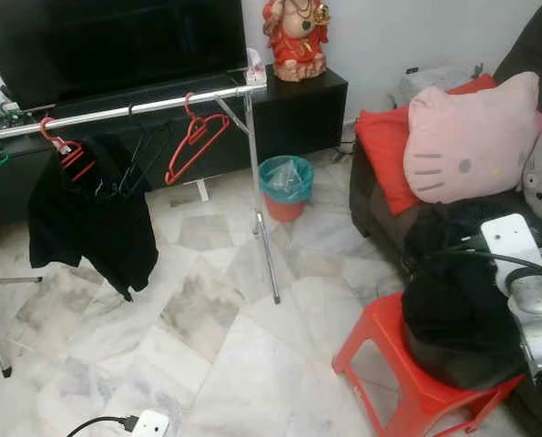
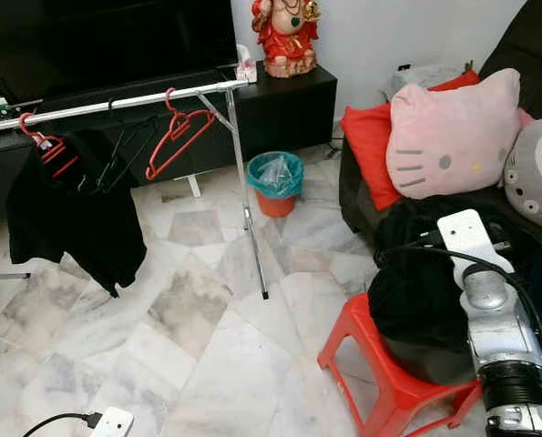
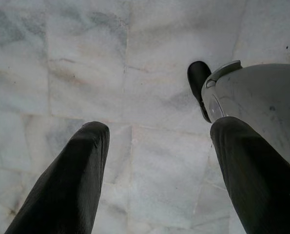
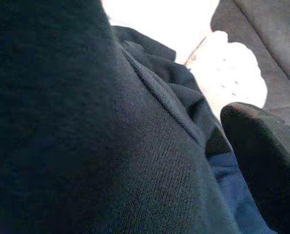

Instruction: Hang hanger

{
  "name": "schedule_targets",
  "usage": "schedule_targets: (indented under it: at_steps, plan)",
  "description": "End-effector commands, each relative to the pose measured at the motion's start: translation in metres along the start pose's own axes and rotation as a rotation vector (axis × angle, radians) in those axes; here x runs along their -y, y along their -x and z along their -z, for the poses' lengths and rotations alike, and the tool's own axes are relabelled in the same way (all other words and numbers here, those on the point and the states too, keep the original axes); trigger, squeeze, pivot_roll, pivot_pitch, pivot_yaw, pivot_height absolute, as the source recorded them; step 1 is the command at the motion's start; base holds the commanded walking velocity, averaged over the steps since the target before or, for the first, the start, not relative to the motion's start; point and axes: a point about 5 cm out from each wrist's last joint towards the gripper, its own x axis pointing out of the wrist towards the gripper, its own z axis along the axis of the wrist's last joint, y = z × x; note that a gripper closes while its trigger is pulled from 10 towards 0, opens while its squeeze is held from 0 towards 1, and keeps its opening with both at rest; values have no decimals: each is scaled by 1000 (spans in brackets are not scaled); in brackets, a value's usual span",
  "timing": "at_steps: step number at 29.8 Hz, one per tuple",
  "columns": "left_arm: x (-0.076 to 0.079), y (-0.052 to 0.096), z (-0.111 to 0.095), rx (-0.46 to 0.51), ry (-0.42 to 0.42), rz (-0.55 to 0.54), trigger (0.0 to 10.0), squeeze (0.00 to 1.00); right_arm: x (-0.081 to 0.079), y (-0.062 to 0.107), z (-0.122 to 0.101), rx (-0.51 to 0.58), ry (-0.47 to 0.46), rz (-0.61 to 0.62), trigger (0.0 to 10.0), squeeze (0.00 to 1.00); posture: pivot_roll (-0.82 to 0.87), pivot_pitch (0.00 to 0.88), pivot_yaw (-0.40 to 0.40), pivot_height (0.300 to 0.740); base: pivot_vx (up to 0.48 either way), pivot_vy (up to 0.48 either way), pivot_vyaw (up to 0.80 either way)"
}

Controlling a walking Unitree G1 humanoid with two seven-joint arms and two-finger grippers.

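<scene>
A thin red hanger (image 1: 194, 138) hangs empty on the metal rail (image 1: 116, 112), beside a black shirt (image 1: 93, 214). The left gripper (image 3: 157, 180) is spread wide above the floor; the right gripper's state cannot be told.

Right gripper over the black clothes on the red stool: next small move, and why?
Probably lower the right gripper a little into the pile of black clothes on the red plastic stool and close. The right wrist view shows dark knit fabric right at a finger, but no grasp can be confirmed. The silver clothes rail has free space beside the empty red hanger.
</scene>
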Motion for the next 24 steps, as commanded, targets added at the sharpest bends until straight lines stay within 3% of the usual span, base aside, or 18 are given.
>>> schedule_targets:
  at_steps: [1,3,8,11,14,15,24]
  plan:
    - [-3,1,1,-6,-26,-2,10000,0,11,-1,13,-65,23,48,10000,0,-79,0,103,740,0,0,0]
    - [-3,0,0,-2,-26,-2,10000,0,22,-1,14,-82,53,101,10000,0,-80,0,104,740,0,0,0]
    - [-3,0,0,-1,-28,-2,10000,0,24,0,20,-122,24,108,10000,0,-81,0,105,740,0,0,0]
    - [-3,0,0,-2,-29,-3,10000,0,21,2,27,-162,-21,101,10000,0,-80,0,105,740,0,0,0]
    - [-2,0,1,-4,-31,-1,10000,0,7,4,31,-160,-64,46,10000,0,-78,0,105,740,0,0,0]
    - [-2,0,1,-5,-31,-1,10000,0,3,5,31,-149,-66,37,0,0,-77,0,104,740,0,0,0]
    - [-2,0,1,-5,-32,-3,10000,0,-1,3,18,-87,-63,17,0,0,-77,0,102,740,0,0,0]
